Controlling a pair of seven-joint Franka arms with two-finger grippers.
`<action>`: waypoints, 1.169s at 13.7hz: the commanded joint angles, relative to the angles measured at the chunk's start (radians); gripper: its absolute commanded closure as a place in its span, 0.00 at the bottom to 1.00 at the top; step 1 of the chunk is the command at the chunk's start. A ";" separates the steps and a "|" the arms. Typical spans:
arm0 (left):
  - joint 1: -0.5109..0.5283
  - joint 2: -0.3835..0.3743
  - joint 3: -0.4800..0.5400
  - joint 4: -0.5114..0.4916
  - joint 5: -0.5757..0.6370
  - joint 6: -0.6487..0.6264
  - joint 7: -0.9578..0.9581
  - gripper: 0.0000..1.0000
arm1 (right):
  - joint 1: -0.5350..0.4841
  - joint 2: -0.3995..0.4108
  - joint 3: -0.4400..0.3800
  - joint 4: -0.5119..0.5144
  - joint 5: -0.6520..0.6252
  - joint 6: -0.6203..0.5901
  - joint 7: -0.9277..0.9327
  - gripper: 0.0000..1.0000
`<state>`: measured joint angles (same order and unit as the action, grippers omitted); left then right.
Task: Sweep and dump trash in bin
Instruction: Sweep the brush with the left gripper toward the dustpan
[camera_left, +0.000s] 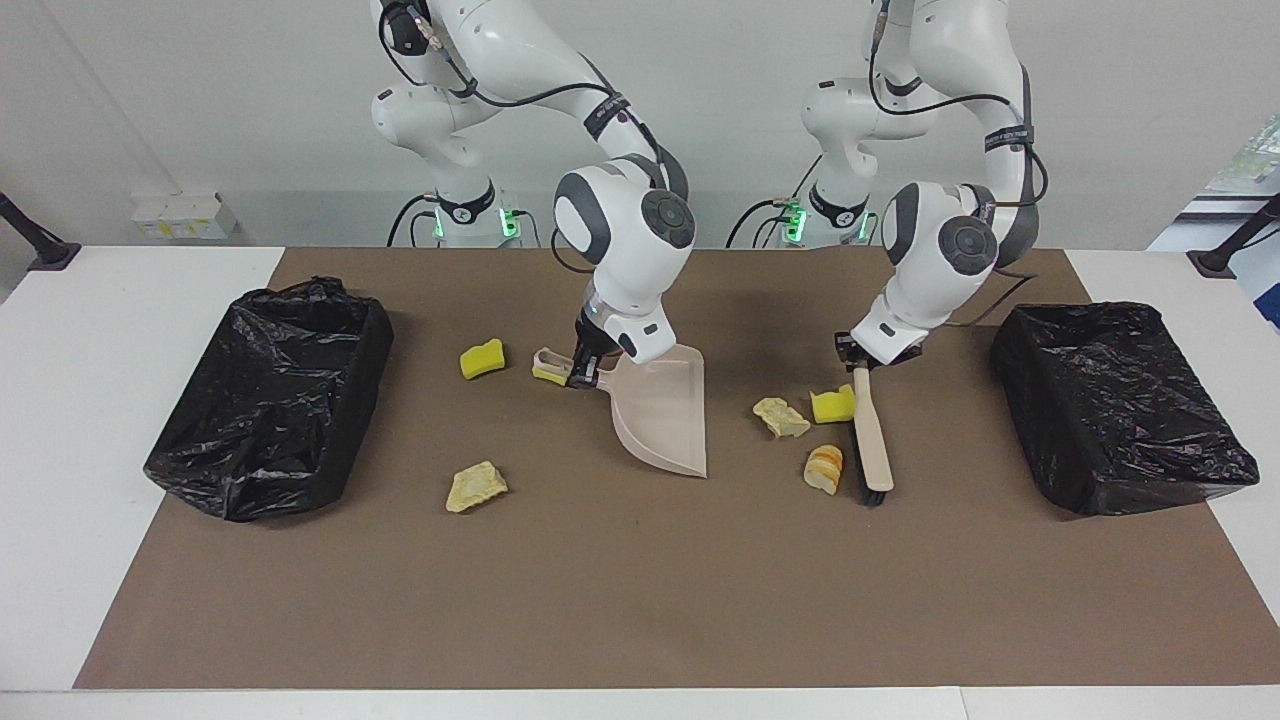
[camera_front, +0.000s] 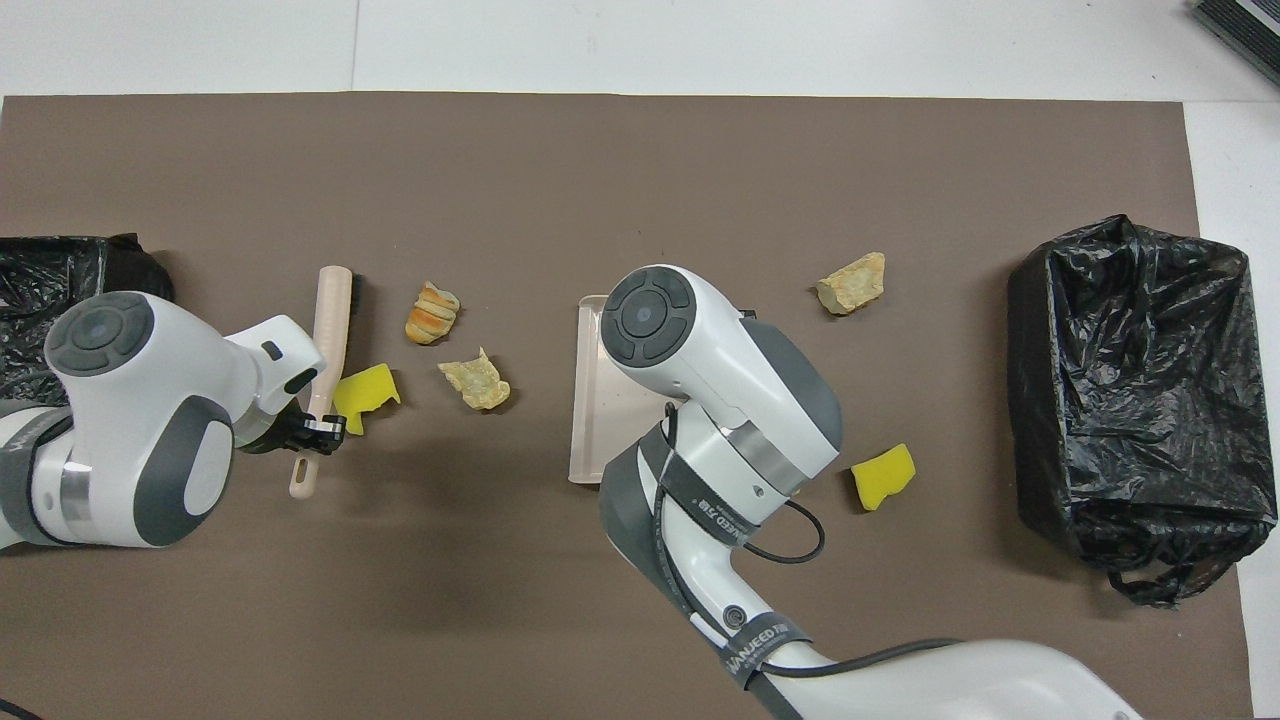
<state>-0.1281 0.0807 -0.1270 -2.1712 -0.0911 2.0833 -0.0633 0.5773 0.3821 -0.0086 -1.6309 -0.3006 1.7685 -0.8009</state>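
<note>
On the side away from brush (camera_left: 872, 437), yellow sponge chunk (camera_left: 832, 405) looks notched.

I see my left gripper (camera_front: 318, 432) clamped on the brush (camera_front: 328, 345) handle, right by a yellow sponge chunk (camera_front: 365, 392). My right arm covers most of the dustpan (camera_front: 597, 400) mid-mat.

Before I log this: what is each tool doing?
Left tool: shut on the brush.
Right tool: shut on the dustpan handle.
</note>
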 joint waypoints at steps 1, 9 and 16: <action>-0.086 0.019 0.010 0.024 -0.033 -0.005 -0.015 1.00 | -0.013 -0.025 0.010 -0.037 -0.018 0.019 0.022 1.00; -0.326 0.001 0.009 0.021 -0.154 0.011 -0.248 1.00 | -0.016 -0.023 0.010 -0.035 -0.017 0.023 0.023 1.00; -0.387 -0.042 0.009 0.050 -0.266 -0.054 -0.323 1.00 | -0.020 -0.023 0.010 -0.035 -0.017 0.022 0.023 1.00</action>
<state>-0.5175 0.0786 -0.1295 -2.1268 -0.3370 2.0793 -0.3746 0.5702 0.3821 -0.0085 -1.6347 -0.3006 1.7699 -0.8006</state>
